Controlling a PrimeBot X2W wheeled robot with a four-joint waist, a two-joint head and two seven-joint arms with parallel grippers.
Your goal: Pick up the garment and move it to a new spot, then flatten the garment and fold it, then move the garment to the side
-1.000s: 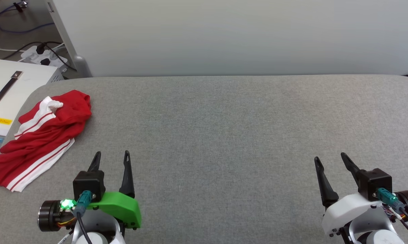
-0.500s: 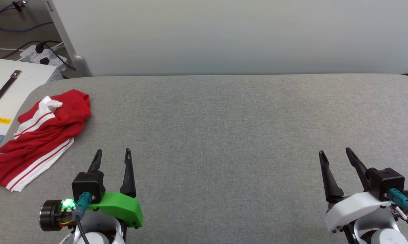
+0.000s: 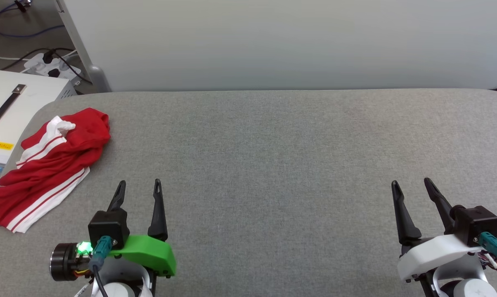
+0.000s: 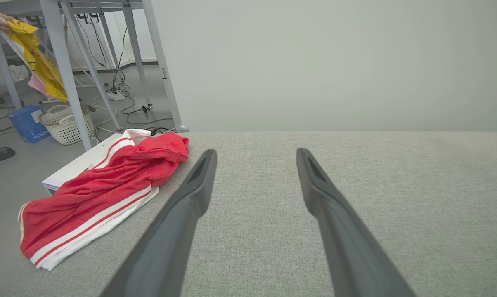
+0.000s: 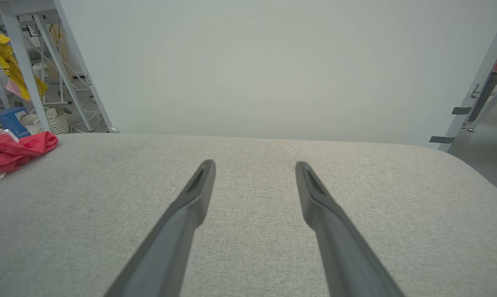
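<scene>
Left pincer (image 3: 140, 187) spread empty, right pincer (image 3: 411, 187) likewise

Lab setting, as I view it: left of the grey surface (image 3: 273, 144) stand a power strip (image 3: 46, 66), a white equipment case (image 3: 17, 111) and metal frame legs (image 4: 67, 78).

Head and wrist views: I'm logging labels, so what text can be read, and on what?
Yellow sticker on the white box: too small to read.
Print on the blue box: too blurred to read.
Red shirt: crumpled, no text readable.
Nothing legible anywhere.
</scene>
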